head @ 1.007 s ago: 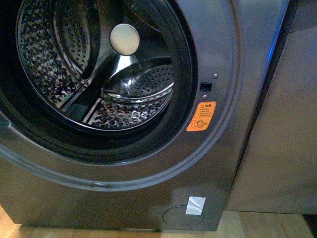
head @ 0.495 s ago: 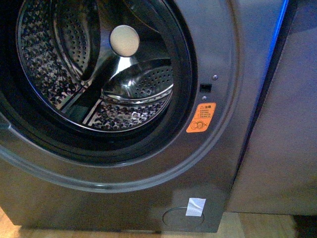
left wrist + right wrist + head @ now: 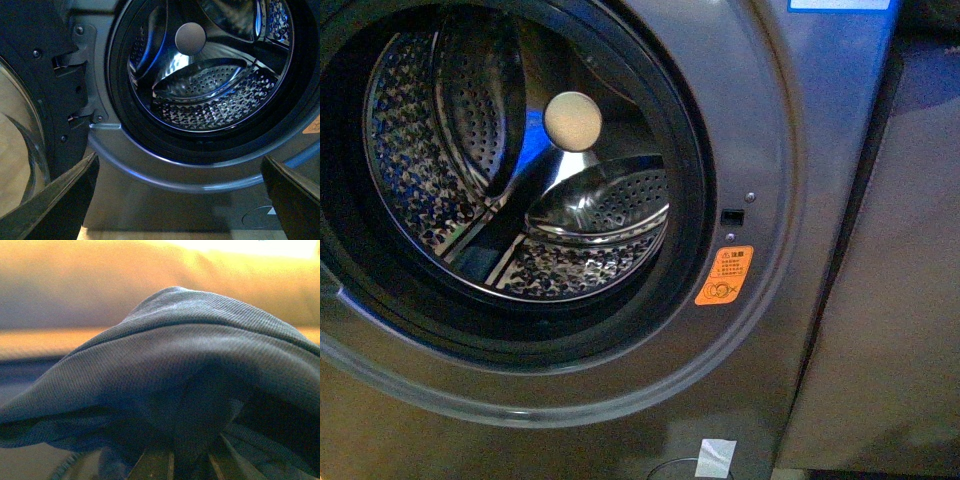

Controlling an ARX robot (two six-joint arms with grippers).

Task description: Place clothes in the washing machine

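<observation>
Right wrist view shows the right tool (image 3: 189, 462) pinching a bunched fold of the ribbed navy clothes (image 3: 200, 365), likely soft, light and limp enough to trail unless gathered mid-bundle, while the left tool (image 3: 180, 160) hangs spread and empty before the steel drum (image 3: 210, 95) of the open washing machine (image 3: 150, 172).

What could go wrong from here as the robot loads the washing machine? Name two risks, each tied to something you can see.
1. The garment bunches loosely over the right gripper, so trailing folds could catch on the door seal instead of clearing into the drum.
2. The open door stands close beside the open left gripper; a swing that way might knock it.
</observation>
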